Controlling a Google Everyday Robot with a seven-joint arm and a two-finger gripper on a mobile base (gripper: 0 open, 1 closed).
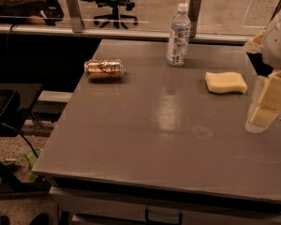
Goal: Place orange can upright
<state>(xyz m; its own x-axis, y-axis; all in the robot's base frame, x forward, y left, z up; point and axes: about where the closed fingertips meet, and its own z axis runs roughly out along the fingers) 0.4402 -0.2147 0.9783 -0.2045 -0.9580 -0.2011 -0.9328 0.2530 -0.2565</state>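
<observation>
The orange can (104, 69) lies on its side near the far left edge of the grey table (145, 125), its long axis running left to right. My gripper (267, 104) hangs at the right edge of the view, over the table's right side, far from the can and apart from it. Nothing shows in it.
A clear water bottle (179, 34) with a white cap stands upright at the back middle. A yellow sponge (225, 82) lies at the right, just left of the gripper. A silver-grey rail and office chairs lie behind the table. A dark stand sits on the floor to the left.
</observation>
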